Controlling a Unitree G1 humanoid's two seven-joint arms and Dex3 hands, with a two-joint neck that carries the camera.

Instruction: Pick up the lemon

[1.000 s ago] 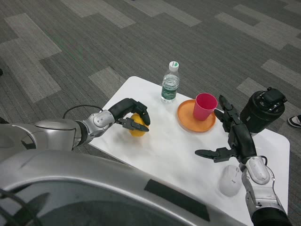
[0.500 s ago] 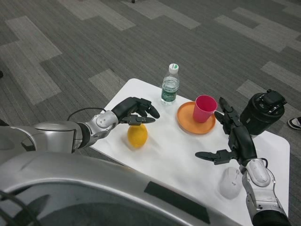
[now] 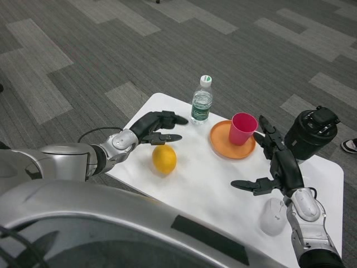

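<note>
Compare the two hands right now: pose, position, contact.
The left hand hovers above and behind the lemon with fingers stretched out, not touching it; the right hand is over the table's right side, near the white mouse. The left hand's fingers point toward the water bottle; the right hand's are splayed, some toward the orange plate. Both are open and hold nothing.
</note>
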